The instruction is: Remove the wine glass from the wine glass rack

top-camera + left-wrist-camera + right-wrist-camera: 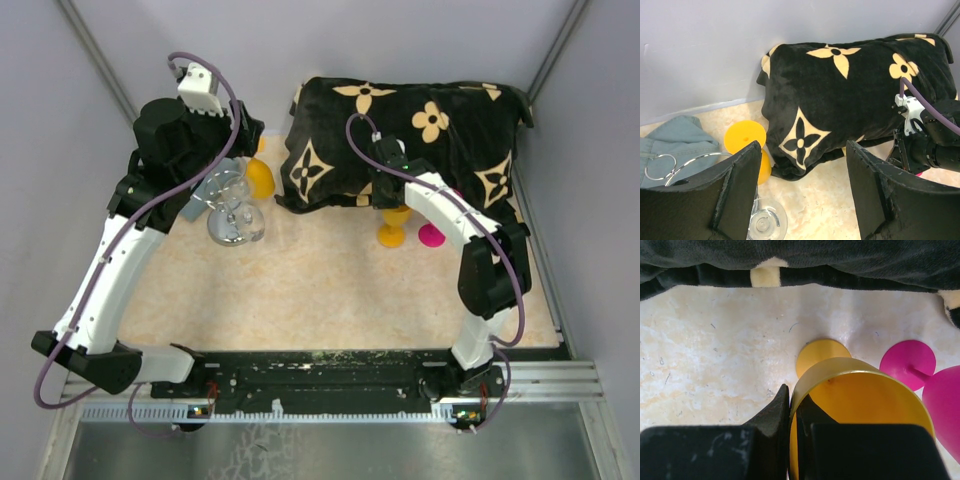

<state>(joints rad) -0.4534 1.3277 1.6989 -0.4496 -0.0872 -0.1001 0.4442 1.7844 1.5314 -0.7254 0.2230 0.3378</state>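
The chrome wire rack (228, 205) stands at the left on its round shiny base (765, 225), and one of its rings (660, 166) shows in the left wrist view. A yellow wine glass (746, 137) sits against the rack's wires with its foot up; I cannot tell whether it hangs on a ring. My left gripper (802, 195) is open and empty just above it. My right gripper (792, 395) is shut on the rim of a second yellow wine glass (860, 405), one finger inside the bowl and one outside. That glass stands upright on the table (392, 235).
A black blanket with cream flowers (410, 135) fills the back right. A pink wine glass (907, 362) stands just right of the held yellow one. A grey-blue cloth (680, 140) lies under the rack. Grey walls close in on the left, back and right.
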